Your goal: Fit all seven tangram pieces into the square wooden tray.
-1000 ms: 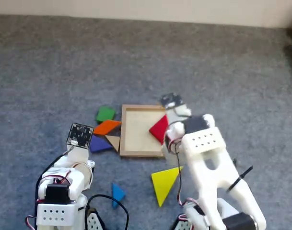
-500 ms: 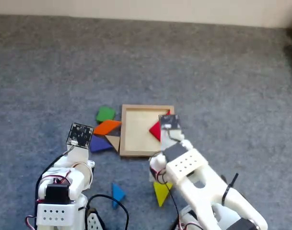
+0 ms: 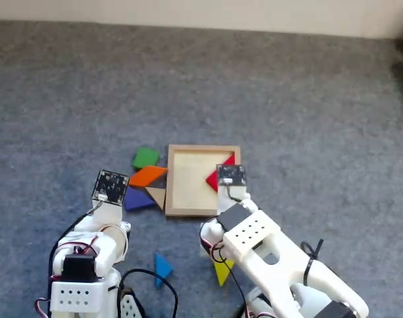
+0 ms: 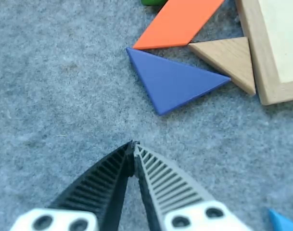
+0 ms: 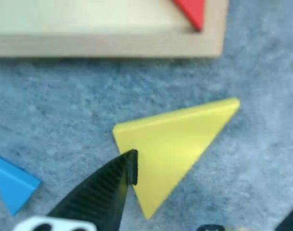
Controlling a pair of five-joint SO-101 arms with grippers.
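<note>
The square wooden tray (image 3: 181,211) holds a red triangle (image 3: 214,177) at its right side. My right gripper (image 5: 211,192) is open low over the yellow triangle (image 5: 180,139), which lies on the carpet just in front of the tray's near edge (image 5: 108,45). One black finger (image 5: 127,168) touches the triangle's edge near a corner. My left gripper (image 4: 134,145) is shut and holds nothing, on the carpet short of the dark blue triangle (image 4: 177,82). Left of the tray lie the orange parallelogram (image 3: 147,175), a wooden triangle (image 3: 157,196) and a green piece (image 3: 145,158).
A small light blue triangle (image 3: 162,267) lies on the carpet between the two arm bases, left of the yellow triangle (image 3: 222,271). Grey carpet runs wide behind and to both sides of the tray.
My right arm has drawn back from the tray's right side to the yellow triangle in front of it. The red triangle stays in the tray. The left arm has not moved.
</note>
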